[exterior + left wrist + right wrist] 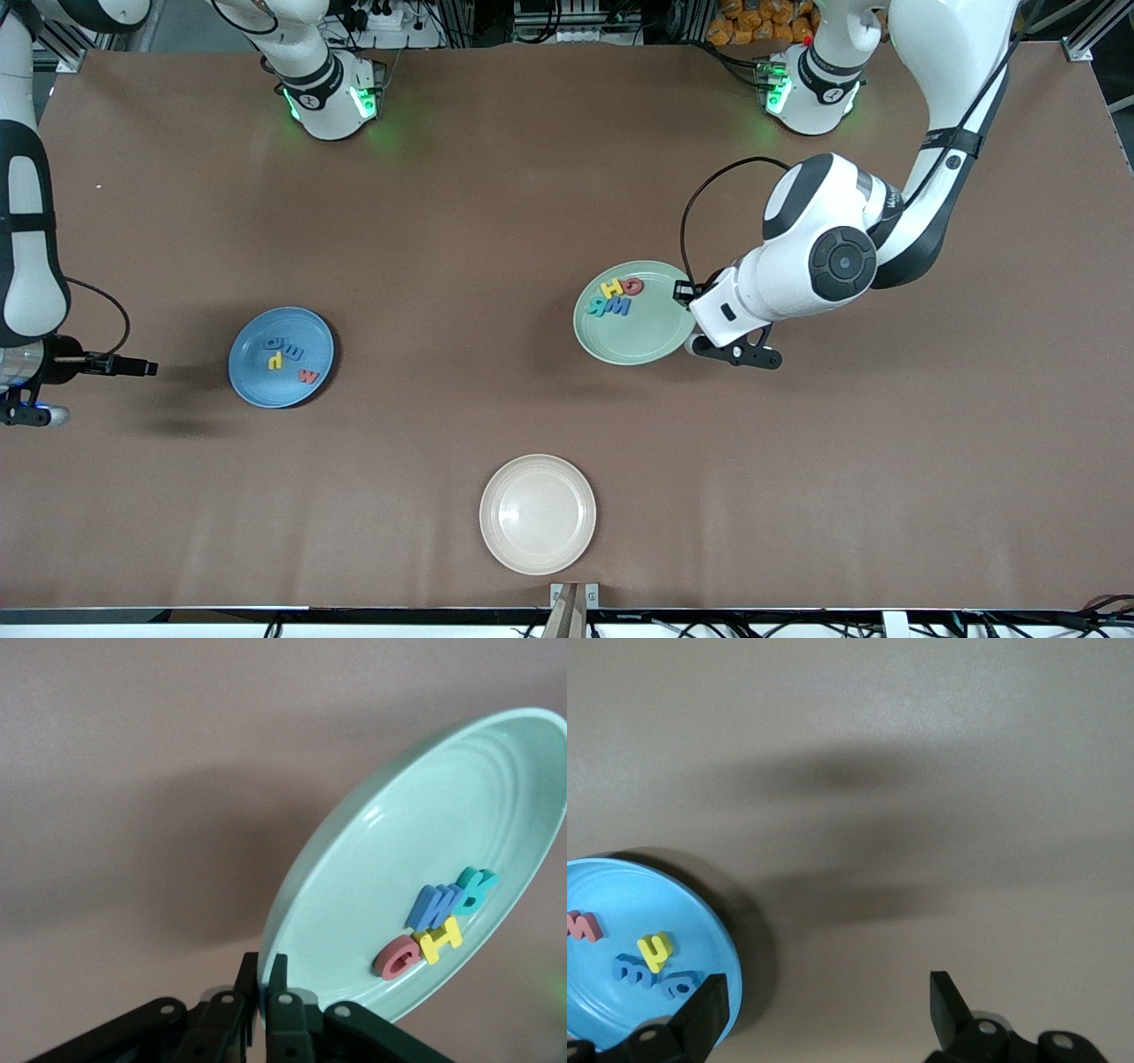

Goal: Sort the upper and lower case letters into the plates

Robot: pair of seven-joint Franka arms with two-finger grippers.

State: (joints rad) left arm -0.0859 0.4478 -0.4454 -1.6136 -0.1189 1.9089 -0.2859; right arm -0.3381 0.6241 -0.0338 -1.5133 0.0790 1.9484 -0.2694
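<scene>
Gripping the mint green plate (634,312) at its right-hand rim, the left claw (263,992) is closed, while the right claw (824,1010) waits wide open, holding nothing, beside the blue plate (281,356).

I'm seeing two glossy white arms with dark grey joint bands. The left arm (930,133) has a round dark grey cap with a small centre disc on its white elbow housing, a black strap around the upper link, and thin black cables, one looping off the wrist. Both white bases glow green at their rings. The left gripper (263,988) is matte black with angular link bars and silver screw heads. The right gripper (824,1010) has black wedge-shaped fingers (943,1005) and silver screws too. The right arm (27,221) carries a black cable loop.
</scene>
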